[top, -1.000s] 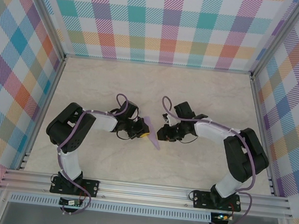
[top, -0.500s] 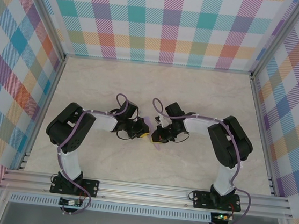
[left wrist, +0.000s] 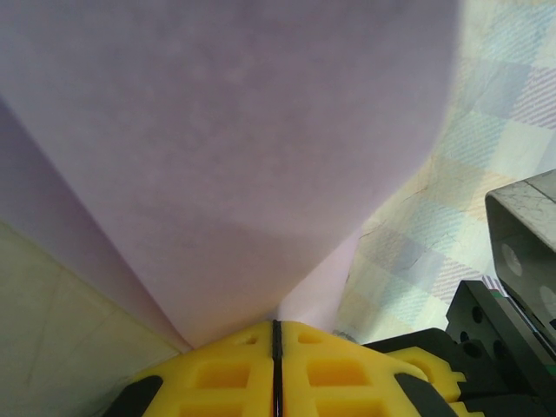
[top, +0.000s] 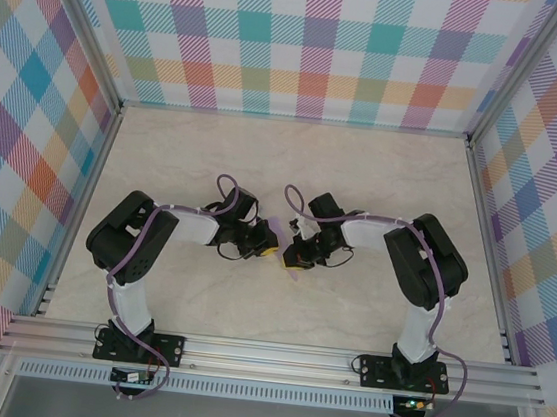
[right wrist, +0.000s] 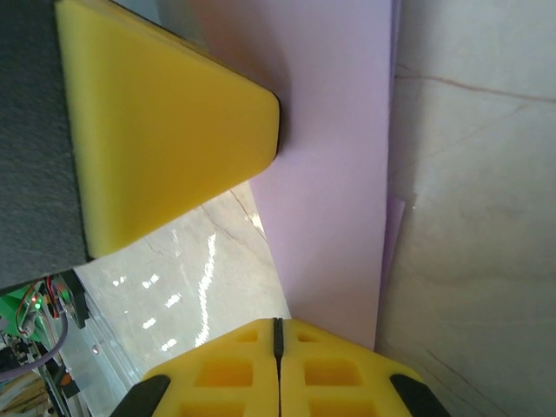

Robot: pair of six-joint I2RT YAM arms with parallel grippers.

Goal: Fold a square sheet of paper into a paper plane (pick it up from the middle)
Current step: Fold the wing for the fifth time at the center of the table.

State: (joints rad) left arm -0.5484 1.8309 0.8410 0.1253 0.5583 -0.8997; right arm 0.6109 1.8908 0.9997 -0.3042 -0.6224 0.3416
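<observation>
One pale counter [top: 382, 180] lies under my left arm [top: 144, 244] and right arm [top: 423, 265], which meet near its middle. Between them is the lavender sheet of paper [top: 277, 229], partly folded. My left fingers [left wrist: 252, 369] are pressed together on it from 9 o'clock, and my right fingers [right wrist: 304, 365] press on it from 3 o'clock. I think holding both sides stops it flopping, so the fold comes out straight.

Left fingers [left wrist: 217, 378] and right fingers [right wrist: 228, 375] both seem pressed together.
</observation>
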